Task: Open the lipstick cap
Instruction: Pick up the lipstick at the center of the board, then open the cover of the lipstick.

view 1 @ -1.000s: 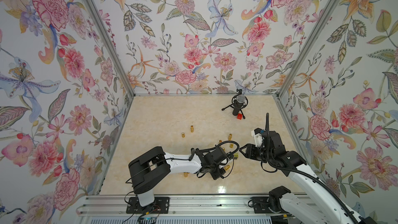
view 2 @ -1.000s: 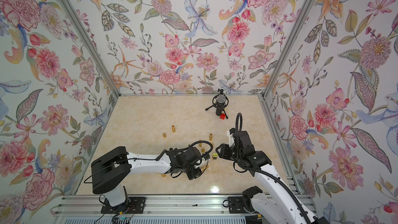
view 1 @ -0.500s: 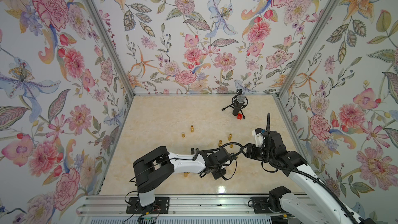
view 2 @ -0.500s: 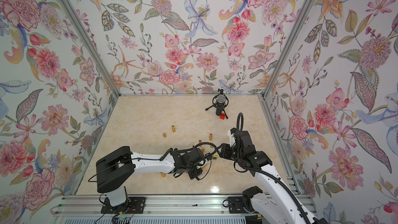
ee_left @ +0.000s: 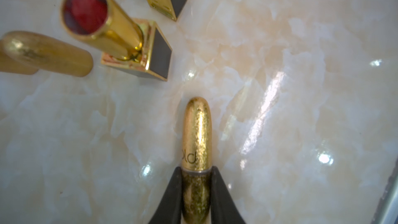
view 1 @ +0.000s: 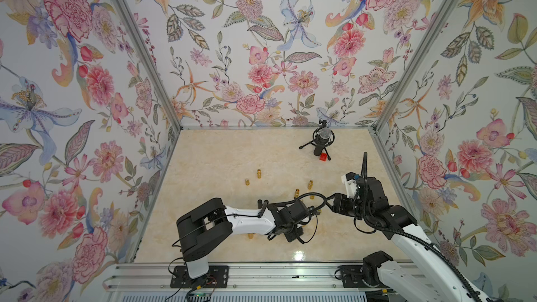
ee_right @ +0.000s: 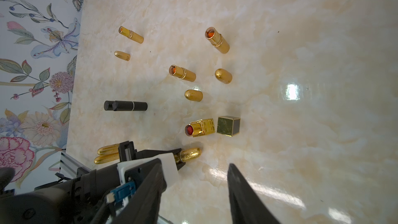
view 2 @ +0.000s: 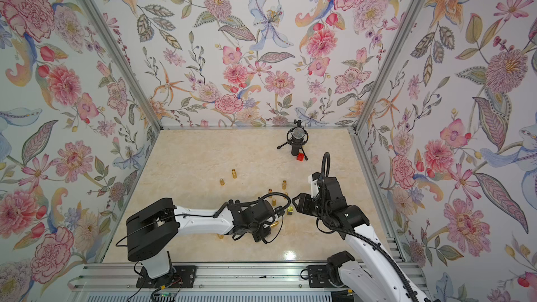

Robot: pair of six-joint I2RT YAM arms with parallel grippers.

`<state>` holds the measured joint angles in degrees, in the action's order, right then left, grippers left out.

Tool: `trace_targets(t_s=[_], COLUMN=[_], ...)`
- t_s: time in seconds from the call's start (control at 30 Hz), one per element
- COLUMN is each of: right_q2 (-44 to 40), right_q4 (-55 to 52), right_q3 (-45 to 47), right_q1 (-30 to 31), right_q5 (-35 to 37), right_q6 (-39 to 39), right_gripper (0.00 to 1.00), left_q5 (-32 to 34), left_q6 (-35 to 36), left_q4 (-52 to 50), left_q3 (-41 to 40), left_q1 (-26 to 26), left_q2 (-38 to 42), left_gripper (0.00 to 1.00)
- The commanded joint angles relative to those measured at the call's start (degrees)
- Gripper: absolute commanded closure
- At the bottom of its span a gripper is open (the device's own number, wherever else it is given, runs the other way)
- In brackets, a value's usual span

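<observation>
A speckled gold lipstick [ee_left: 198,134] lies low over the marble table, its rounded cap pointing away from my left gripper [ee_left: 196,192]. The left gripper is shut on the tube's base, just behind the seam where the cap begins. In a top view the same lipstick [view 2: 275,223] pokes out from under the left wrist. The right wrist view shows the capped end [ee_right: 191,154] sticking out of the left fingers. My right gripper [ee_right: 195,184] is open and empty, a short way from the cap. In both top views the right gripper [view 1: 329,199] [view 2: 295,199] faces the left arm.
Several uncapped gold lipsticks and loose caps stand on the table [ee_right: 301,39]. Close by are a square gold lipstick with red stick [ee_right: 199,128], its square cap [ee_right: 228,126], a black lipstick [ee_right: 126,106] and two gold tubes [ee_right: 107,154]. A microphone [view 1: 322,136] and red block [view 1: 322,157] stand at the back.
The left gripper's jaws have closed onto the gold lipstick's base. The right gripper has opened a little.
</observation>
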<state>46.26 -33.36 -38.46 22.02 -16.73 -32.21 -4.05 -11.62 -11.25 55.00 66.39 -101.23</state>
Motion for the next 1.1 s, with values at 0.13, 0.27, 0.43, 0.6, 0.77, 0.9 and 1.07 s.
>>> trace_targets(t_s=[0.13,0.27,0.43,0.6,0.77,0.9,1.07], right_q2=[0.1,0.3,2.8,6.9,12.3,14.9,16.1], right_q4=[0.1,3.7,12.6,24.5,29.1,29.2,29.2], right_q3=[-1.8,-2.4,-1.4,-1.1,-4.8,-7.0,-7.0], right_q1=[0.4,1.4,6.7,13.4,18.9,20.0,20.8], right_q5=[-3.5,-6.5,-9.5,-9.2,-7.4,-4.8,-3.2], right_q6=[-0.8,-4.6,-11.7,-18.1,-17.9,-16.9,-15.9], right_gripper=[0.48,0.42,0.39,0.34,0.36,0.45,0.57], left_q5=[1.5,3.3,5.9,6.2,5.3,3.4,3.1], left_q6=[-3.6,-4.6,-5.0,-1.7,0.9,2.0,2.0], left_q4=[5.1,10.3,21.2,33.2,33.7,34.1,33.7], left_q3=[-5.5,-8.7,-14.8,-22.0,-22.2,-22.2,-22.6], left_q1=[-2.0,-4.1,-7.1,-7.9,-8.4,-8.4,-8.4], left_q2=[8.8,16.2,25.9,33.0,34.2,34.4,34.9], left_gripper=[0.87,0.90,0.89,0.86,0.87,0.89,0.91])
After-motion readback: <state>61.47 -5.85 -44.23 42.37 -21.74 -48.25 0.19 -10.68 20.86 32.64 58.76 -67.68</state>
